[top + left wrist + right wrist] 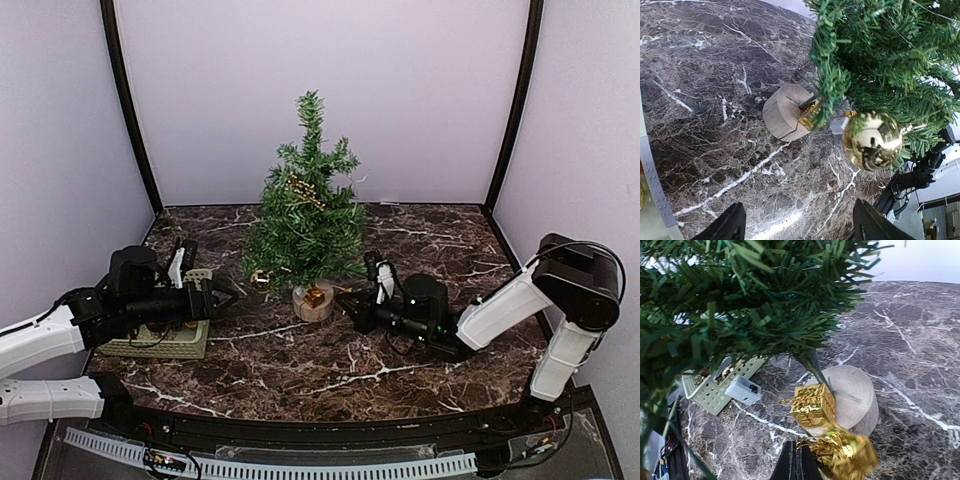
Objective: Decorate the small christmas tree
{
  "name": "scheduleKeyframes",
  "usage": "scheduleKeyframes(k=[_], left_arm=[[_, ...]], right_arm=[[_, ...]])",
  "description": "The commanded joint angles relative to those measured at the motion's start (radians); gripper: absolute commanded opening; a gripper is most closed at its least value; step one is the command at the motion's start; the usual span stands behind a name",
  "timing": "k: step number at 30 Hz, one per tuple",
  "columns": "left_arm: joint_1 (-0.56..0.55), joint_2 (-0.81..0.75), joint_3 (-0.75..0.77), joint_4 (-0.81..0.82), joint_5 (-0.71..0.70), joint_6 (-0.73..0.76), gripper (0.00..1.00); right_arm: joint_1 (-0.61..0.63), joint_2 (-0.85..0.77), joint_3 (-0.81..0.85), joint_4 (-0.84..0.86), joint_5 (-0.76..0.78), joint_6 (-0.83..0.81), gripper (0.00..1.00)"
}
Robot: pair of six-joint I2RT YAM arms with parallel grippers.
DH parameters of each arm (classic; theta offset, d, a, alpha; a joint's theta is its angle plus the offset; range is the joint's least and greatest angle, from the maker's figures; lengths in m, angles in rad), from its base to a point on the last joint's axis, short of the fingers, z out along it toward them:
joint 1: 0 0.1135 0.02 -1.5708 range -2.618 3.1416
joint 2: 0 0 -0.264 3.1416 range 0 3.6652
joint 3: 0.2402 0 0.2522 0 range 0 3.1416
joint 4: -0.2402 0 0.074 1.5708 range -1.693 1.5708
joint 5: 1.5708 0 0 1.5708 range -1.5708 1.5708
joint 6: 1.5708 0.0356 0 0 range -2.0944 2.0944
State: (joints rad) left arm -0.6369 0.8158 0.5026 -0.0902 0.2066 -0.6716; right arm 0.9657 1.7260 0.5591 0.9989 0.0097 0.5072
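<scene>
The small christmas tree stands mid-table on its round wooden stump. A gold ball hangs from a low left branch, and a gold gift box rests at the trunk on the stump. My left gripper is open and empty, over the marble just left of the tree, beside the ball. My right gripper is shut on the thread of a second gold gift box, which dangles blurred beside the stump. Gold trim sits higher in the branches.
A pale green perforated basket lies under my left arm at the table's left side; its wall shows beyond the tree. A small grey box hangs by the tree's stump. Purple walls close in the back and sides.
</scene>
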Motion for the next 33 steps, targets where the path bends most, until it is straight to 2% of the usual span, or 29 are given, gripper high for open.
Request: scheduleKeyframes(k=[1,5,14,15,19,21,28,33], left_arm=[[0.005,-0.027,-0.05,0.067,0.078,0.034,0.76],[0.005,-0.038,-0.079,0.063,0.083,0.042,0.76],[0.005,-0.029,-0.095,0.059,0.086,0.054,0.76],[0.005,-0.03,-0.095,0.057,0.083,0.054,0.76],[0.005,-0.029,-0.093,0.052,0.08,0.055,0.77],[0.006,-0.032,-0.091,0.044,0.075,0.055,0.77],[0.008,-0.056,-0.091,0.02,0.053,0.057,0.79],[0.008,-0.047,-0.091,0.028,0.055,0.056,0.79]], right_arm=[[-0.007,0.003,0.002,0.046,-0.078,0.018,0.0],[-0.006,-0.036,-0.066,0.019,-0.097,0.077,0.0],[-0.004,-0.067,-0.147,-0.096,-0.084,0.091,0.0],[-0.005,-0.071,-0.148,-0.109,-0.082,0.089,0.04],[-0.003,-0.106,-0.154,-0.153,-0.069,0.084,0.45],[0.0,-0.149,-0.168,-0.185,-0.053,0.081,0.58],[0.02,-0.327,-0.206,-0.373,0.093,0.027,0.69],[0.018,-0.318,-0.178,-0.456,0.202,-0.012,0.72]])
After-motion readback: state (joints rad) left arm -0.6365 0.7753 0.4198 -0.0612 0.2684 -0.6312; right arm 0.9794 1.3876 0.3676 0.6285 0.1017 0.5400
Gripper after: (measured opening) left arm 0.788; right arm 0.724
